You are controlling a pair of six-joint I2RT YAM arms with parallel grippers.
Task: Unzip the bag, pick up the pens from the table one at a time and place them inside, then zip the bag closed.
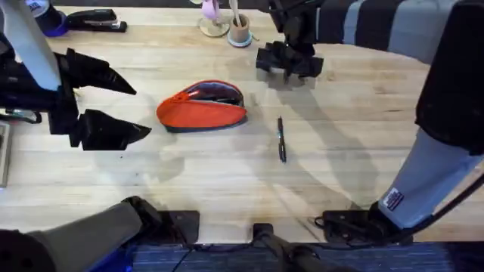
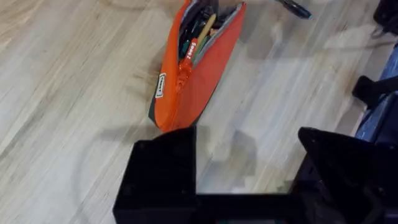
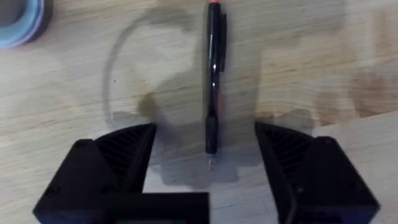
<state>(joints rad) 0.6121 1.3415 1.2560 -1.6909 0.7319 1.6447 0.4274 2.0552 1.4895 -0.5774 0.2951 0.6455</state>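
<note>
The orange bag (image 1: 203,106) lies in the middle of the table (image 1: 340,174) with its zip open and a dark inside showing. The left wrist view looks into the bag (image 2: 199,74) and shows several coloured items in it. One dark pen (image 1: 281,140) lies on the wood to the bag's right and shows again as the pen (image 2: 293,6). My left gripper (image 1: 142,110) hovers open just left of the bag, nothing between its fingers (image 2: 161,174). At the far middle, my right gripper (image 1: 289,64) is open, nothing between its fingers.
A black stapler (image 1: 94,20) sits at the far left. A small cup with pale sticks (image 1: 239,30) and a round stand (image 1: 214,23) are at the far edge, close to the right gripper. A blue-rimmed round object (image 3: 18,22) lies near that gripper.
</note>
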